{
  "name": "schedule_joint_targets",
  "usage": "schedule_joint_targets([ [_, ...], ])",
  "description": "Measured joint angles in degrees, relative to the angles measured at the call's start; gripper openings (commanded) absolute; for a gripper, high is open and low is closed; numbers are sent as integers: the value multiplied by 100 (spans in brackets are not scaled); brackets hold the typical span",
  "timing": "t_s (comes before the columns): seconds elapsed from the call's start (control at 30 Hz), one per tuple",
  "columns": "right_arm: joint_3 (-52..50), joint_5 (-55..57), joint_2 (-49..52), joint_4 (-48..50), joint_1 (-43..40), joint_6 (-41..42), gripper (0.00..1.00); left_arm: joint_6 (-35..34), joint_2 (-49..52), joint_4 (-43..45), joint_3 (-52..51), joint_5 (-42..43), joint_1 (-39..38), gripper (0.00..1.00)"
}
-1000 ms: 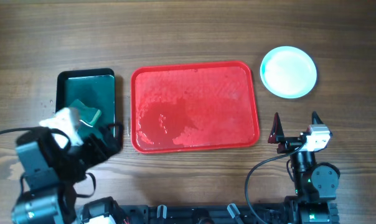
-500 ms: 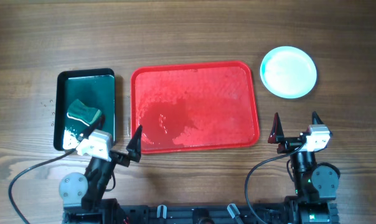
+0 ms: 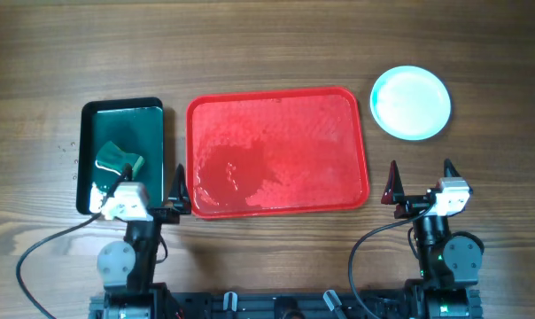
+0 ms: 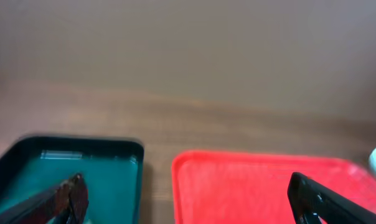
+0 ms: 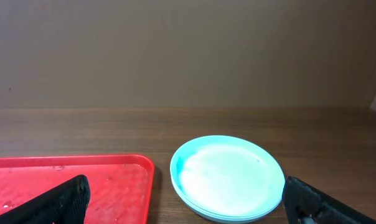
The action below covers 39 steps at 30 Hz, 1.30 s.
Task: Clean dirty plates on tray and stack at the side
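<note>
The red tray (image 3: 276, 151) lies in the middle of the table with nothing but wet streaks on it; it also shows in the left wrist view (image 4: 250, 186) and the right wrist view (image 5: 70, 180). The plates (image 3: 411, 102) stand stacked on the table to the tray's right, pale aqua, clean on top, also in the right wrist view (image 5: 228, 177). My left gripper (image 3: 143, 190) is open and empty at the near edge, between the dark tray and the red tray. My right gripper (image 3: 421, 182) is open and empty, near the table's front, below the plates.
A dark green-black narrow tray (image 3: 121, 120) lies left of the red tray and holds a green sponge (image 3: 119, 159). It also shows in the left wrist view (image 4: 70, 168). Bare wooden table stretches along the far side.
My left arm has come down a little by the dark tray's near edge and turned to face forward, leaving the sponge in the dark tray. The right arm has not moved.
</note>
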Motion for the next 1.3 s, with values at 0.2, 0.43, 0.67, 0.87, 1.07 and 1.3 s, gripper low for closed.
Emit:
schedule_joint_targets([
  [0.2,0,2,0,0,0,0,100,466,0,-188,-4,-225,0,100],
  [0.43,0,0,0,0,0,0,99,761,0,-197,-4,-411,0,100],
  [0.67,0,2,0,0,0,0,100,785,0,-214,-4,-664,0,100],
  [0.87,0,2,0,0,0,0,100,785,0,-214,-4,-702,0,100],
  [1.07,0,0,0,0,0,0,100,800,0,-214,-4,-702,0,100],
  [1.3,0,0,0,0,0,0,100,800,0,-214,-4,-699,0,100],
])
